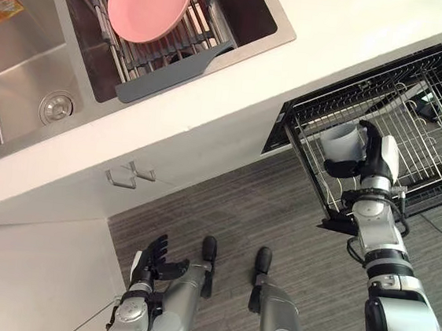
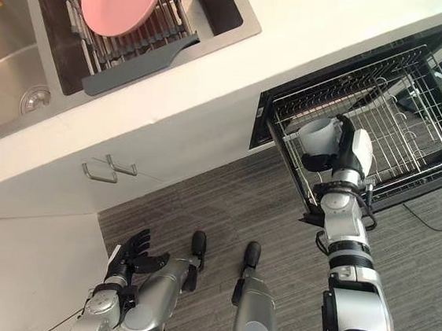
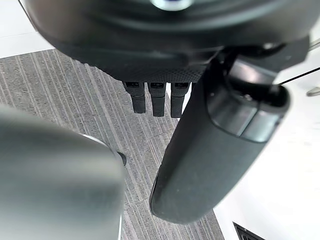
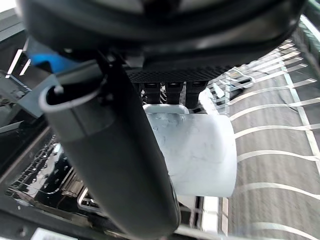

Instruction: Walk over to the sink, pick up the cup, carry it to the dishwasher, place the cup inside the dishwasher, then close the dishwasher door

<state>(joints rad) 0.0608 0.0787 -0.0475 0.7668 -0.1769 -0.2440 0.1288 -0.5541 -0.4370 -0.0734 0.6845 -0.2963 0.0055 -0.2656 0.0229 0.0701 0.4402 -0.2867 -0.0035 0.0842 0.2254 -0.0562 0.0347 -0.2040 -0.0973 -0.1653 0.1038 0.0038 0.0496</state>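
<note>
Holding the cup (image 1: 342, 140) in my right hand (image 1: 371, 151), I have the fingers and thumb wrapped round its white body, the open mouth turned away from the palm. The right wrist view shows the cup (image 4: 200, 150) tight against the thumb (image 4: 115, 150), with wire bars and the floor showing through past it.

The cup is over the dishwasher rack (image 1: 428, 116), which is pulled out from under the bench (image 1: 339, 20). It sits close to the rack's side edge nearest the sink (image 1: 27, 58). I cannot tell whether its base touches the wires. Upright wire tines rise around the hand, and the rack's dark frame (image 1: 284, 129) runs just beside the cup on the sink side.

My left hand (image 1: 152, 259) hangs low over the striped grey floor (image 1: 264, 209), well apart from the dishwasher, fingers straight and spread, gripping nothing.

Up on the bench the sink has two basins. The one nearer the dishwasher carries a grey drying rack (image 1: 172, 62) with a pink plate (image 1: 150, 0) leaning in it. The other has a round drain (image 1: 56, 106) and something orange (image 1: 1, 4) at its far corner. A metal cabinet handle (image 1: 131, 173) sticks out below the bench edge, between the sink and my left hand.
</note>
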